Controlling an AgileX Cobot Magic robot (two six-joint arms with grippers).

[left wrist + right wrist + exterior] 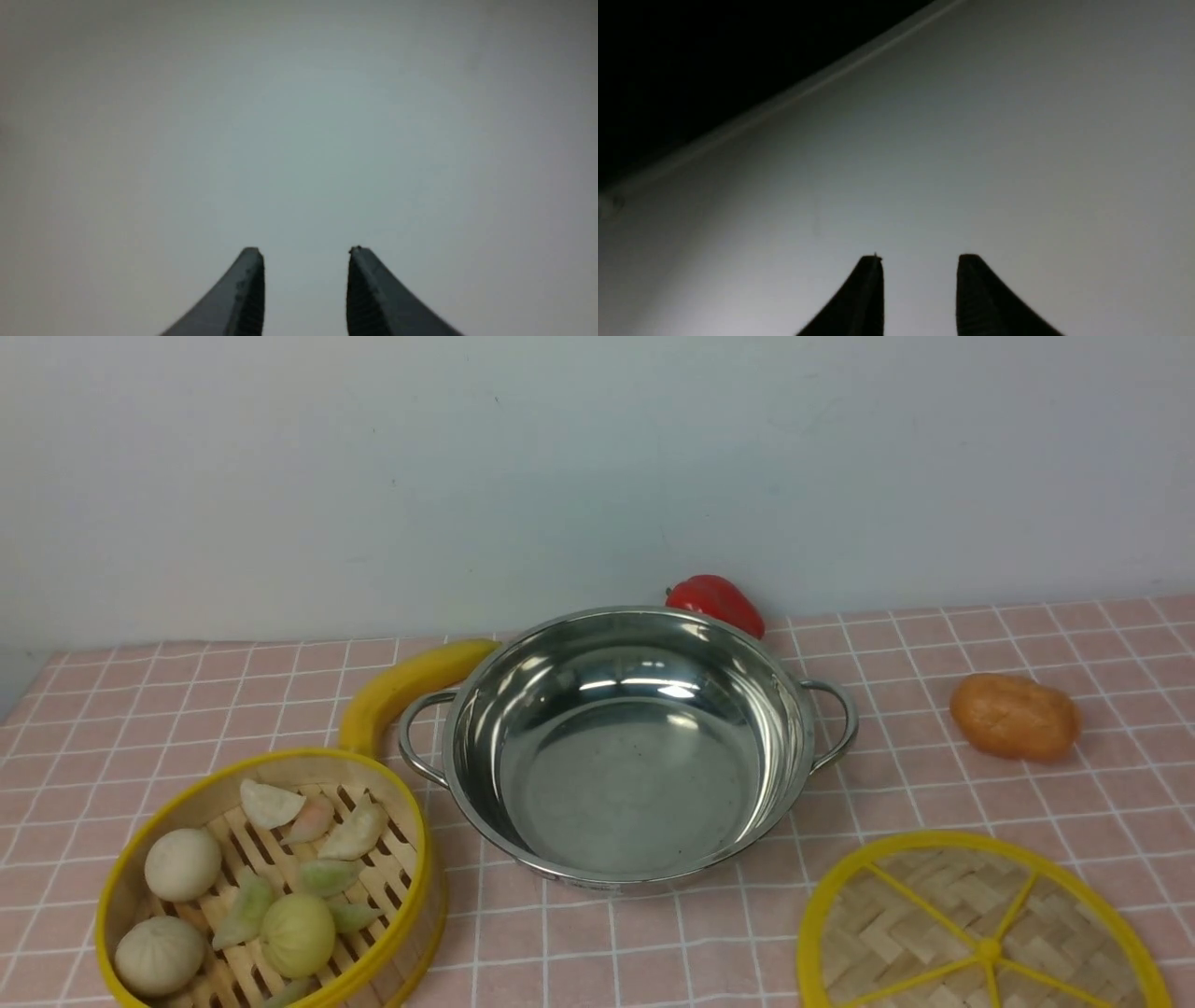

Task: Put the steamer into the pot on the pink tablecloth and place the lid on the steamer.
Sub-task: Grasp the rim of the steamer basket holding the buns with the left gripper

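The steamer (271, 887), a bamboo basket with a yellow rim and toy buns and dumplings inside, sits at the near left on the pink tablecloth (934, 793). The shiny steel pot (625, 747) stands empty in the middle. The lid (976, 933), a flat woven disc with yellow spokes, lies at the near right. Neither arm shows in the front view. My left gripper (306, 252) is open and empty, facing a plain grey wall. My right gripper (919, 259) is open and empty, facing a grey wall too.
A yellow banana (406, 686) lies behind the steamer, against the pot's left handle. A red pepper (717, 602) sits behind the pot. An orange potato-like toy (1016, 716) lies at the right. A pale wall stands behind the table.
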